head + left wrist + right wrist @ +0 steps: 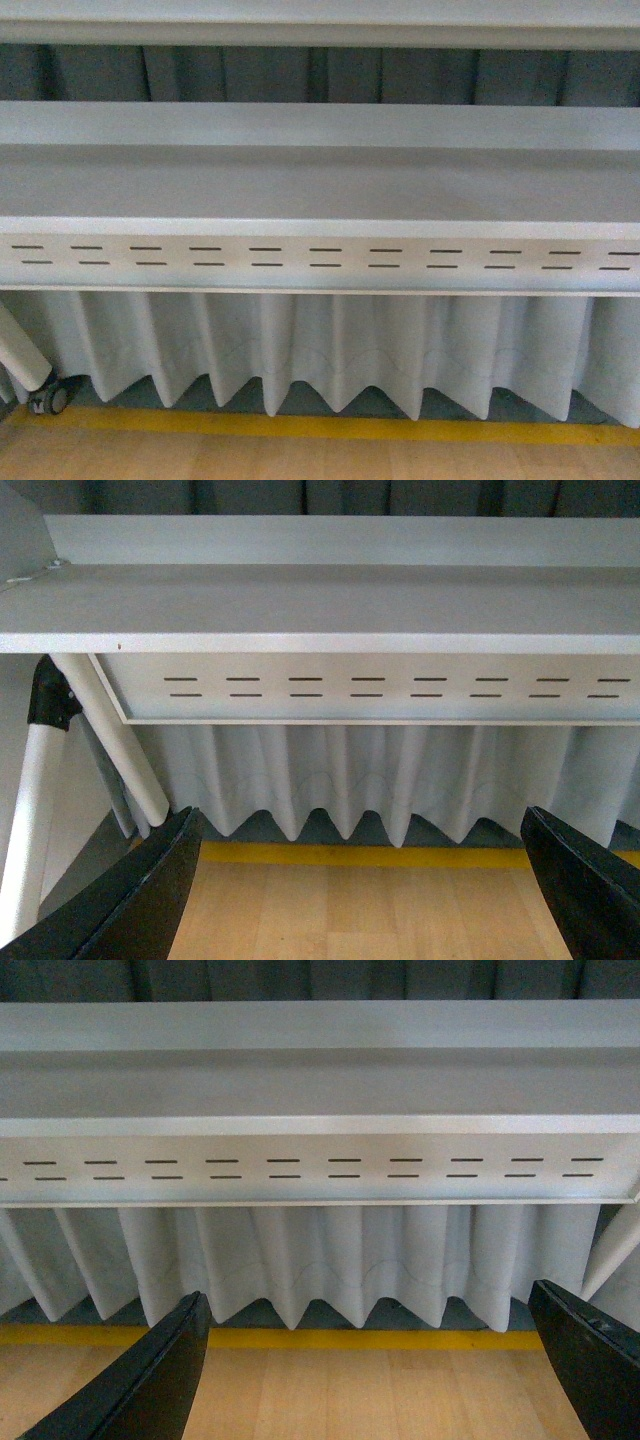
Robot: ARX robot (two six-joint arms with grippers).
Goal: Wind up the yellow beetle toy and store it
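The yellow beetle toy is not to be seen in any of the three views, so I cannot tell where it lies; on the part of the table [320, 185] that shows there is no toy. The left gripper [359, 815] has its two black fingers spread wide apart with nothing between them, and the right gripper [370, 1292] is spread in the same way and also holds nothing. As a wind-up toy I judge it to be light, with a stiff and smooth rounded shell that may slip, so it is probably best taken across its two sides, low near the wheels, with one gripper, while the other one does the winding. The table is white and matte, and its front edge carries a slotted panel [320, 258] with two rows of short slits. Under the panel a pleated cloth [330, 350] hangs, and below it a yellow line [320, 428] runs over the wooden floor [300, 460]. Near the left corner stands a slanted white leg [110, 735] with a castor [50, 400]
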